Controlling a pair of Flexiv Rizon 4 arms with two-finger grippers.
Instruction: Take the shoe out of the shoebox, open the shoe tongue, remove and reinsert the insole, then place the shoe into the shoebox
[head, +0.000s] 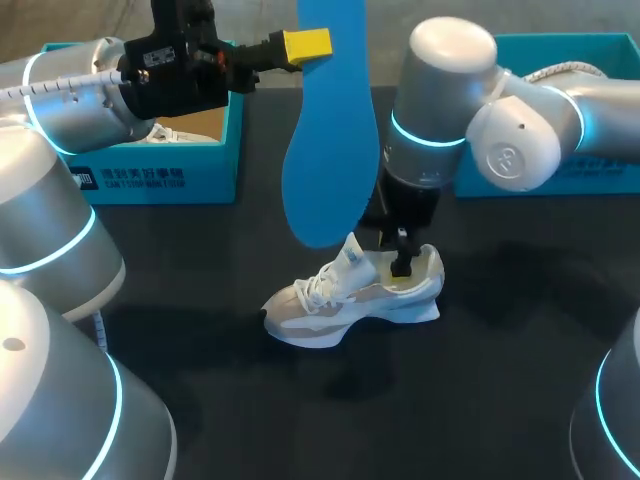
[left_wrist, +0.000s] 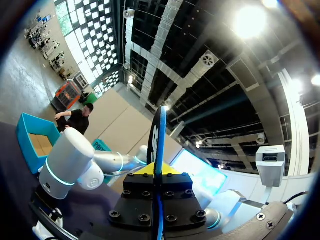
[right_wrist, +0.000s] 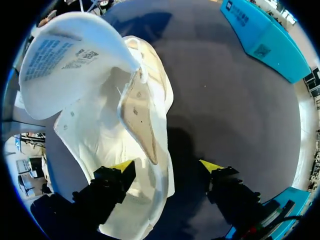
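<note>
A white and beige shoe (head: 345, 298) stands on the black table, toe toward the left. My left gripper (head: 303, 45) is held high and is shut on a blue insole (head: 330, 150) that hangs down over the shoe. Seen from the left wrist, the insole (left_wrist: 159, 135) runs edge-on out of that gripper (left_wrist: 157, 171). My right gripper (head: 401, 266) is down at the shoe's heel. In the right wrist view this gripper (right_wrist: 166, 166) is open: one finger is inside the shoe (right_wrist: 125, 135), the other outside its wall. The tongue (right_wrist: 65, 55) is lifted.
A teal shoebox (head: 170, 165) stands at the back left behind my left arm. A second teal box part (head: 590, 170) lies at the back right behind my right arm. The black table (head: 480, 380) lies in front of the shoe.
</note>
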